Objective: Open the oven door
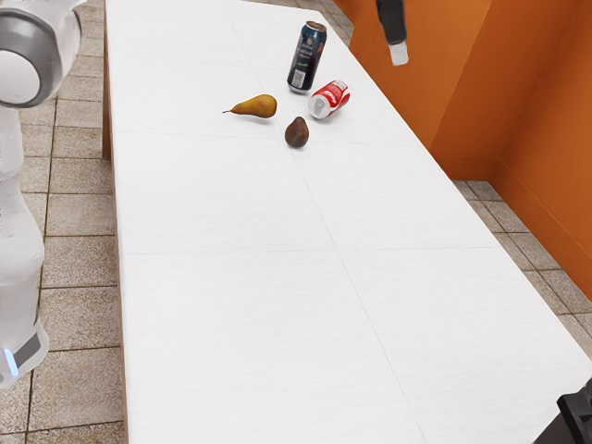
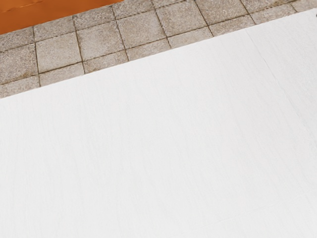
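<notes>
In the exterior view, a pear [image 1: 260, 106] and a red can [image 1: 330, 99] lie apart from my gripper [image 1: 399, 54]; its opening and hold I can't tell. Well apart from it, a black object [image 1: 578, 413] may be the oven; door-opening seems unstarted.

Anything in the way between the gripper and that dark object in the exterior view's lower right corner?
Nothing visible stands between the gripper and the dark object. The nearest loose thing, the red can, lies off to the side. Too little shows to confirm it's the oven.
</notes>
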Controlling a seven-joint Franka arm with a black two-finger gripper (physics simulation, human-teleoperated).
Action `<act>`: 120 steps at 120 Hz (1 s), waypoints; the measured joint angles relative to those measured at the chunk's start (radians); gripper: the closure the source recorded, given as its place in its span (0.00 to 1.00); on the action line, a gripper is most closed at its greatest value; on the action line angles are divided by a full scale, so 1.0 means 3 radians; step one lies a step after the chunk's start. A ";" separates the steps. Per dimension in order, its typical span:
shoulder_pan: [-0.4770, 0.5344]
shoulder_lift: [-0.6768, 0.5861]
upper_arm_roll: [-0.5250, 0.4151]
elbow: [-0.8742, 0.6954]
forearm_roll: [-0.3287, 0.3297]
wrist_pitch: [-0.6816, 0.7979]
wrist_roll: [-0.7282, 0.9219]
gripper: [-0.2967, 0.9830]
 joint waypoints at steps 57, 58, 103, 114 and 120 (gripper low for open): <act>-0.3626 0.1479 0.0451 0.0574 0.2078 0.1111 0.1137 0.23; -0.3639 0.1488 0.0473 0.0576 0.2081 0.1125 0.1154 0.23; -0.3837 0.1804 0.0934 0.0582 0.2102 0.1419 0.1762 0.23; -0.3846 0.1887 0.0972 0.0639 0.2088 0.1463 0.1876 0.23; -0.3845 0.1931 0.1037 0.0665 0.2073 0.1501 0.1932 0.23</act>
